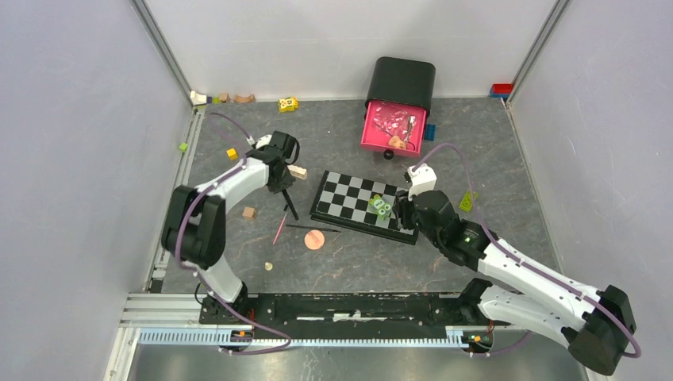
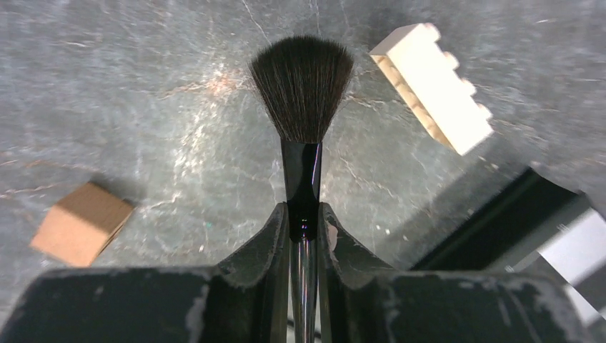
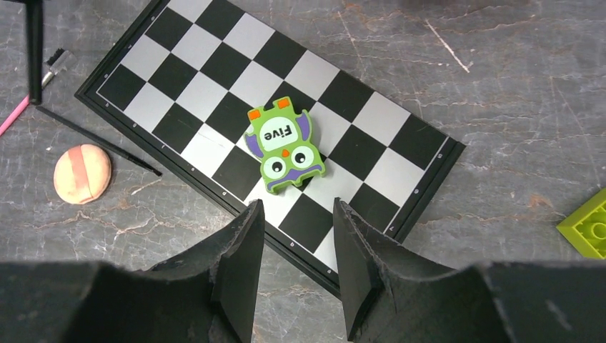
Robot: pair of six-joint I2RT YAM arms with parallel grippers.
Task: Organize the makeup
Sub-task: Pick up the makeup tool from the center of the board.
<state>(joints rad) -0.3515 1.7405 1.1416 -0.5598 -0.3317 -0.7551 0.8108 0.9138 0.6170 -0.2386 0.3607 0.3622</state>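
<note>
My left gripper (image 1: 279,178) is shut on the black long-handled brush (image 2: 302,100), its jaws (image 2: 303,221) pinching the handle just behind the bristles. The handle (image 1: 289,205) slants down toward the table. A thin pink brush (image 1: 279,230), a thin dark pencil (image 1: 313,228) and the round peach puff (image 1: 315,239) lie on the table left of the chequered board. The right wrist view shows the puff (image 3: 82,174) and the dark pencil (image 3: 100,141). My right gripper (image 3: 296,214) is open and empty over the board's near edge (image 1: 405,213).
The chequered board (image 1: 349,202) carries a green toy block marked "Five" (image 3: 284,146). A pink drawer (image 1: 394,127) stands open from a black case (image 1: 401,79) at the back. A beige brick (image 2: 432,86) and a brown block (image 2: 82,223) lie near the brush. A green brick (image 3: 586,227) lies to the right.
</note>
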